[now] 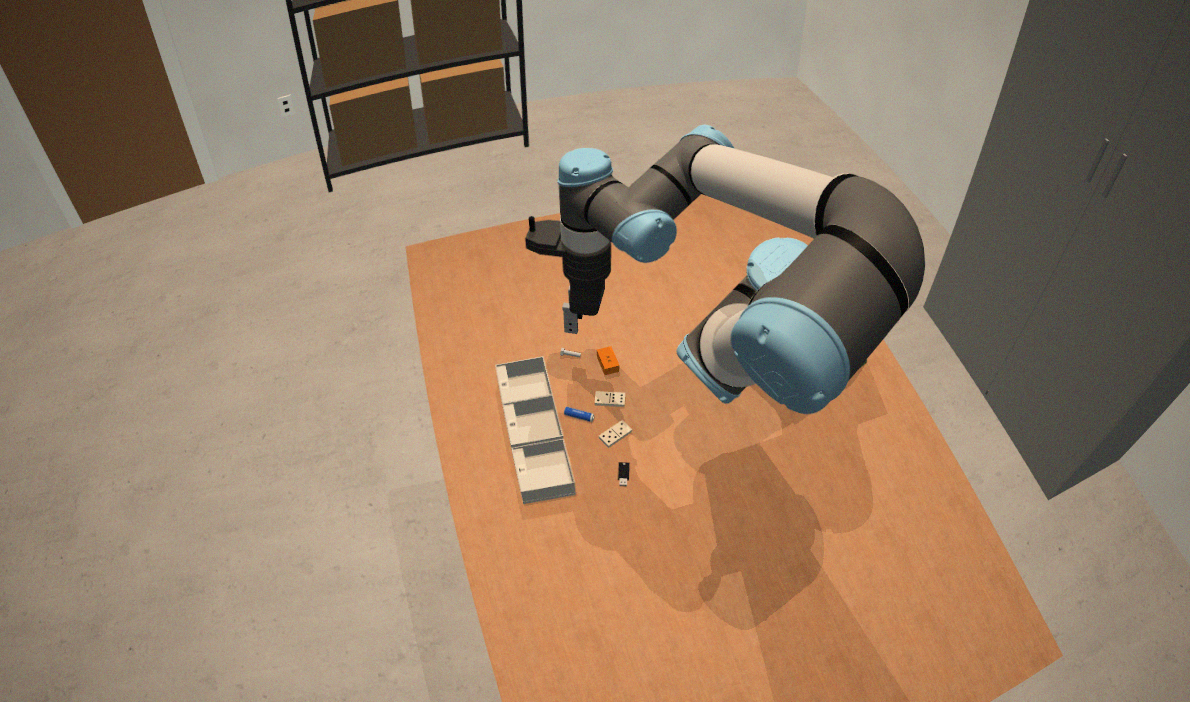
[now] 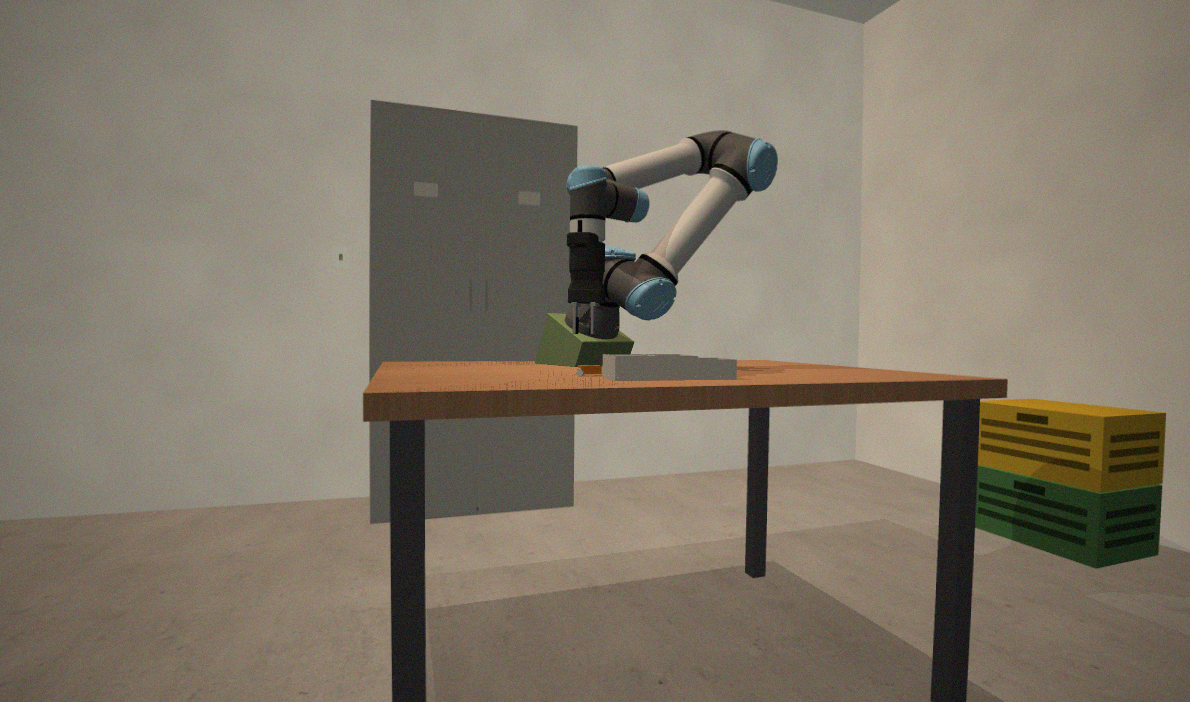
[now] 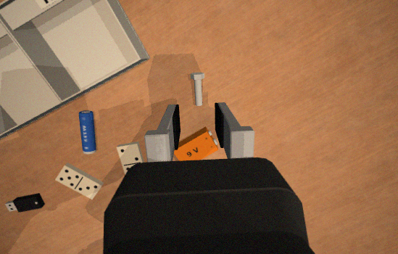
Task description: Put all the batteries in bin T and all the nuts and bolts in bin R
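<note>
The gripper (image 1: 577,321) (image 2: 584,319) (image 3: 197,117) is hovering with jaws spread and empty, so it should be centring over the bolt (image 1: 570,353) (image 3: 198,89), which is lying just ahead of the fingertips near the bins (image 1: 547,498) (image 2: 669,368) (image 3: 133,65), pads straddling its shank before descending straight and squeezing.

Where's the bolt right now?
In the wrist view, the bolt lies on the table just beyond the open tool's fingertips, right of the bins' near corner and above the orange 9 V battery.
</note>
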Motion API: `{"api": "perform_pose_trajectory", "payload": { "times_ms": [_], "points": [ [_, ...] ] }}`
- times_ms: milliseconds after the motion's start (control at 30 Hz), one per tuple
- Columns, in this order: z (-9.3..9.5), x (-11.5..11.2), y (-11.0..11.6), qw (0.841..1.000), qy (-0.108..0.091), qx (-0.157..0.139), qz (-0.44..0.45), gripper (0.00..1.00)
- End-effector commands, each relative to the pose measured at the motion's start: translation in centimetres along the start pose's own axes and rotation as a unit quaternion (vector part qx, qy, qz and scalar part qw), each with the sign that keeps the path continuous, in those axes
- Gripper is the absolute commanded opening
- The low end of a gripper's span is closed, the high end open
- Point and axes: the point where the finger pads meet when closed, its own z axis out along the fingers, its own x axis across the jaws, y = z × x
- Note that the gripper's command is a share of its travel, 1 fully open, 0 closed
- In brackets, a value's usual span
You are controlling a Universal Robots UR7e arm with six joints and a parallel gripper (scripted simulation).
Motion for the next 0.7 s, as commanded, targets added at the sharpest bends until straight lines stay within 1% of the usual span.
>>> {"api": "perform_pose_trajectory", "payload": {
  "times_ms": [0, 300, 667],
  "points": [
    [1.1, 2.4, -1.6, 1.000, -0.002, 0.005, -0.010, 0.62],
    [1.1, 1.5, -1.8, 1.000, -0.002, 0.004, -0.011, 0.62],
    [1.3, 0.2, -0.9, 1.000, -0.003, 0.003, -0.010, 0.62]
  ]
}}
